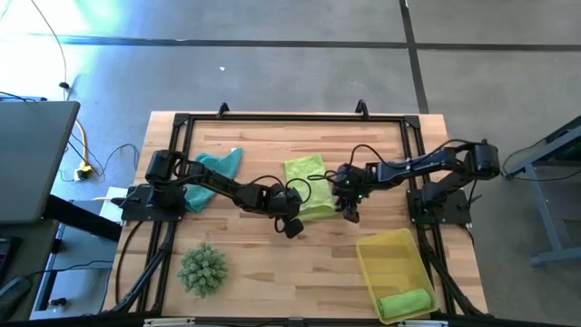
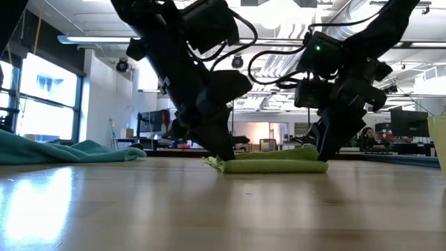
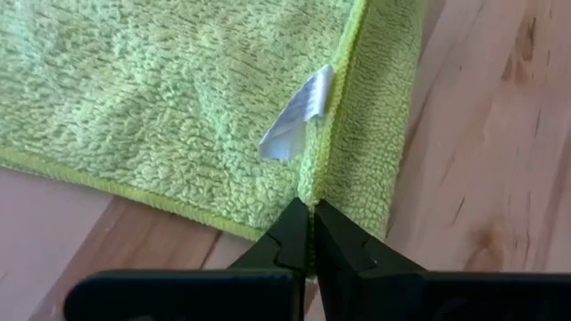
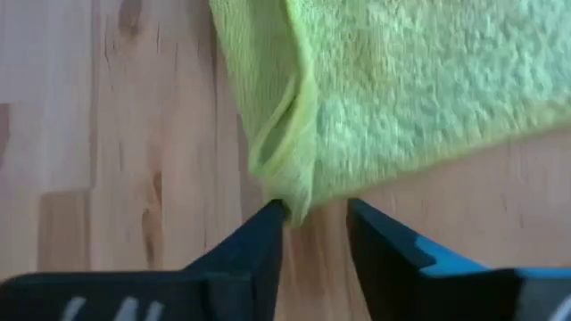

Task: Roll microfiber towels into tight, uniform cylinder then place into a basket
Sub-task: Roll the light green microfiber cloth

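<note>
Both grippers at the bright green towel's near edge

Left gripper (image 3: 310,239) is pinched together on the corner hem of the bright green towel (image 1: 307,186) lying mid-table; right gripper (image 4: 314,223) stands apart at the other folded corner — nothing clamped. Teal towel (image 1: 213,171) lies far left, a rolled one (image 1: 406,302) in the basket (image 1: 377,263) (near right).

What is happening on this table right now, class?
Two robot arms are working on the pale yellow-green towel lying mid-table. The left gripper is shut on a corner of its folded edge, while the right gripper stands open at the opposite corner. One bright green towel already sits rolled in the yellow basket. The teal towel lies loose near the left arm, and a spiky green ball sits at the table's front.
</note>
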`<state>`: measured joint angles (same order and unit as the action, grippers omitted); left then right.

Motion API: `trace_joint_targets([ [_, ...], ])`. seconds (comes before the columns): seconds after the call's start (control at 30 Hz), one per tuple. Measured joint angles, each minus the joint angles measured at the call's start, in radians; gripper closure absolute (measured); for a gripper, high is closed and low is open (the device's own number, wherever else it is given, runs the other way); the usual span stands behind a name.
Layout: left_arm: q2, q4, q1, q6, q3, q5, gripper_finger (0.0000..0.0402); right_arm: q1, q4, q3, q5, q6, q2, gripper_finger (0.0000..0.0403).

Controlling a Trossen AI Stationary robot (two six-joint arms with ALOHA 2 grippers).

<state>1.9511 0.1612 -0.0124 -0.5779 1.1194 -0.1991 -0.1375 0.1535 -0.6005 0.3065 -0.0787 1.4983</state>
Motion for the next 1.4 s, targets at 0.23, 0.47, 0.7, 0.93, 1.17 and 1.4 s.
trace_joint_targets([
  [0.23, 0.000, -0.003, 0.002, 0.025, 0.000, -0.018, 0.0398, 0.027, 0.152, -0.096, -0.013, 0.018, -0.066, 0.0272],
  [0.47, 0.000, -0.003, 0.002, 0.055, 0.001, -0.022, 0.0398, 0.117, -0.062, -0.091, -0.094, 0.061, -0.064, 0.0285],
  [0.7, 0.000, -0.003, 0.002, 0.058, 0.001, -0.022, 0.0398, 0.139, -0.052, -0.082, -0.193, 0.058, 0.002, 0.0286],
  [0.93, 0.000, -0.001, 0.002, 0.058, 0.001, -0.022, 0.0398, 0.138, 0.014, -0.081, -0.282, 0.061, 0.048, 0.0286],
  [1.17, 0.000, -0.011, 0.002, 0.067, 0.001, -0.069, 0.0382, 0.138, 0.043, -0.078, -0.288, 0.060, 0.061, 0.0286],
  [1.4, 0.000, 0.011, 0.002, 0.153, 0.012, -0.158, 0.0320, 0.138, 0.056, -0.077, -0.288, 0.059, 0.061, 0.0286],
])
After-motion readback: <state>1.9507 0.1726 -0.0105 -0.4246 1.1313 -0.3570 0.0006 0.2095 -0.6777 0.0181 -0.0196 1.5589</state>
